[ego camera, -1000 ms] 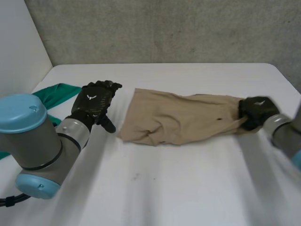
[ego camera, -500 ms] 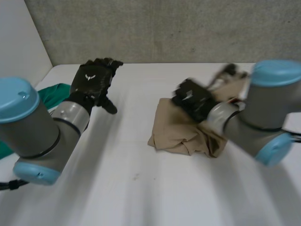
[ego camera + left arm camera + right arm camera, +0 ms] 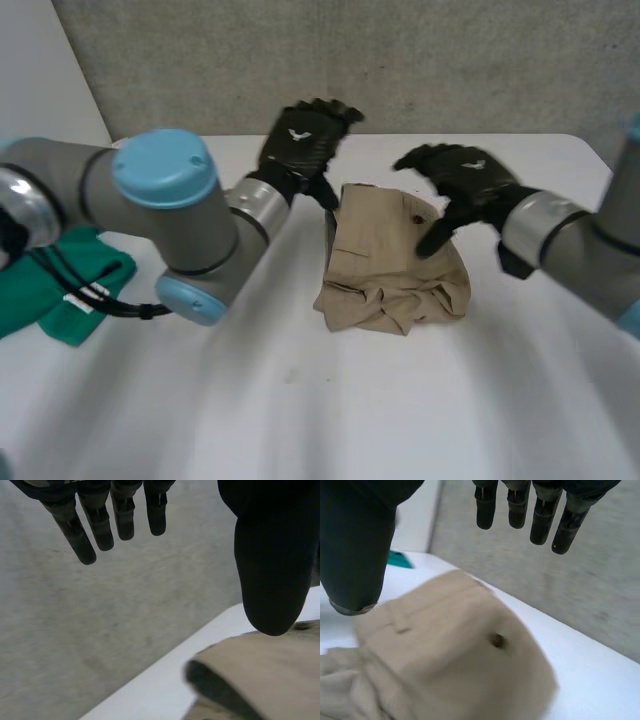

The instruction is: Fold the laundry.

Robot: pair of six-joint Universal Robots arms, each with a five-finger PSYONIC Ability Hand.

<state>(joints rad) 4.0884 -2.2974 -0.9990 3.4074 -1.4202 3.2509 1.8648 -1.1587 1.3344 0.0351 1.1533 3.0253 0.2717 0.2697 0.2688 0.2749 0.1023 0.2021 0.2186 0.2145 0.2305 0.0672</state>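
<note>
I see the white table [image 3: 300, 420] backed by a grey wall [image 3: 450, 60] (speckled); a white panel [image 3: 40, 70] flanks the table's left side.

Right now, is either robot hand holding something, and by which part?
Nothing is held: the left robot hand and the right robot hand are both open, near the tan cloth.

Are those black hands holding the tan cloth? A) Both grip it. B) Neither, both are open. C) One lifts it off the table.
B: the left hand and right hand show straight, spread fingers pinching nothing, and the tan cloth lies folded on the table.
</note>
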